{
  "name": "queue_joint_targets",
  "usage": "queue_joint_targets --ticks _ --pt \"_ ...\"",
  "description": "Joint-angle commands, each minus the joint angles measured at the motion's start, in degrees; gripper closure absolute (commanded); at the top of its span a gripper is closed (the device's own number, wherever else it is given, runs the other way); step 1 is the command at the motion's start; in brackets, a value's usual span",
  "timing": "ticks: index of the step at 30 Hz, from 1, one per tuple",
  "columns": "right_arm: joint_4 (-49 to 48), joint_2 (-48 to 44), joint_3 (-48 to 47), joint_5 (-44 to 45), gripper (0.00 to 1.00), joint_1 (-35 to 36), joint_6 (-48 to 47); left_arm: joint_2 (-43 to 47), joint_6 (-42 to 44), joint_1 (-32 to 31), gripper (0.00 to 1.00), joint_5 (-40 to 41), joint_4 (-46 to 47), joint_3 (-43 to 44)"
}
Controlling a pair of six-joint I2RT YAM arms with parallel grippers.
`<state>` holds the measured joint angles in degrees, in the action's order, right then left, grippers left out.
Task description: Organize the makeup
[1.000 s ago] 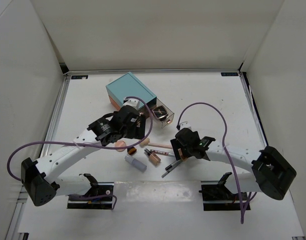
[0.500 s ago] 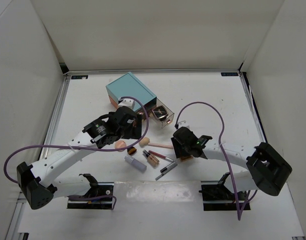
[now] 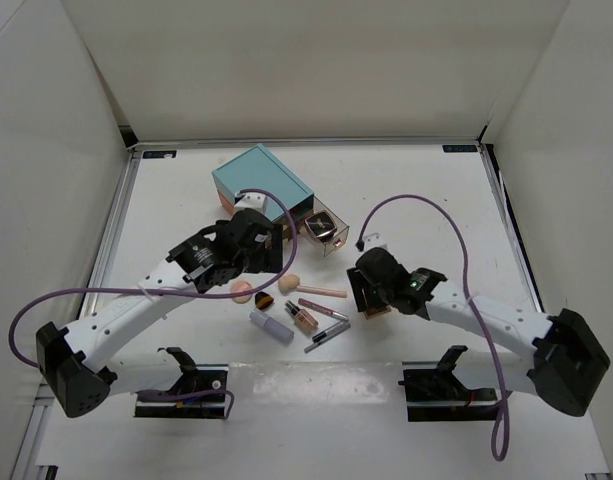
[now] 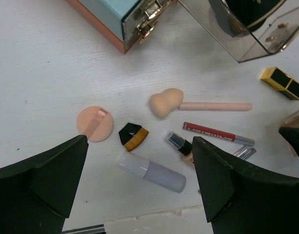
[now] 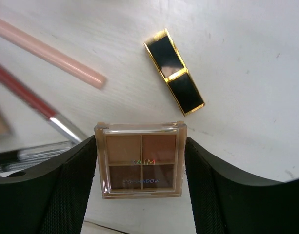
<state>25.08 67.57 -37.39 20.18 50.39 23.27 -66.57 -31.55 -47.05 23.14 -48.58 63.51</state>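
Right wrist view is showing the right gripper (image 5: 141, 168) pressing both fingers (image 5: 66, 195) against the side edges of the eyeshadow palette (image 5: 140, 153), just above the table (image 5: 247, 73) near a lipstick (image 5: 174, 71). The palette is looking light, stiff and slick, its clear lid crackable, so a gentle squeeze across those flat edges is suiting it. The left gripper (image 4: 139, 142) is hanging spread wide over the round puff (image 4: 94, 124), grasping nothing.

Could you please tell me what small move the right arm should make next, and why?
Probably a short, straight lift. The right gripper grips both sides of the eyeshadow palette, which seems to be just above the table. The black-and-gold lipstick and red pencil lie close by, so rising vertically should avoid nudging them.
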Motion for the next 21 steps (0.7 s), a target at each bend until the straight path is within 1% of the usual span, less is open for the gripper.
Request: queue_joint_targets --ticks 1,3,6,9,10,11,13,14,16,18,21 --pt "1.38 -5.68 -7.07 -0.32 0.6 0.58 -4.27 -0.58 -0.7 1.95 0.02 0.68 2.52 2.5" --pt "-0.11 -6.22 -10.06 -0.15 0.6 0.24 -8.49 -1.46 -0.97 3.45 0.02 -0.37 3.4 2.85" --pt "-3.27 -3.95 -17.17 1.78 0.6 0.06 -15.16 -2.69 -1.23 5.56 0.02 -1.69 4.28 3.2" --pt "-7.85 2.02 -24.21 1.26 0.6 -0.12 -21.49 -3.39 -0.97 7.84 0.02 -3.09 4.28 3.73" --pt "-9.07 5.87 -26.05 1.09 0.6 -0.12 -22.38 -3.4 -0.97 8.37 0.02 -3.18 4.28 3.82" --pt "-10.3 8.08 -29.73 0.56 0.61 -0.47 -25.69 -3.4 -0.88 8.98 0.02 -3.53 4.28 3.82" --pt "-11.36 11.69 -33.35 -0.49 0.62 -1.69 -27.04 -3.22 -0.35 10.3 0.02 -4.5 4.63 3.64" --pt "-12.41 15.01 -36.32 -1.19 0.62 -2.22 -27.57 -3.05 -0.35 10.48 0.02 -4.68 4.63 3.73" --pt "-13.39 18.2 -38.19 -4.87 0.62 -4.76 -27.57 -3.04 -0.09 10.66 0.02 -4.59 4.63 3.73" --pt "-15.58 21.71 -39.78 -6.12 0.63 -5.73 -27.31 -3.22 0.35 10.83 0.02 -4.33 4.28 3.82" --pt "-16.29 25.06 -41.18 -8.4 0.62 -6.97 -27.92 -3.39 0.26 11.27 0.02 -4.15 4.28 3.64"
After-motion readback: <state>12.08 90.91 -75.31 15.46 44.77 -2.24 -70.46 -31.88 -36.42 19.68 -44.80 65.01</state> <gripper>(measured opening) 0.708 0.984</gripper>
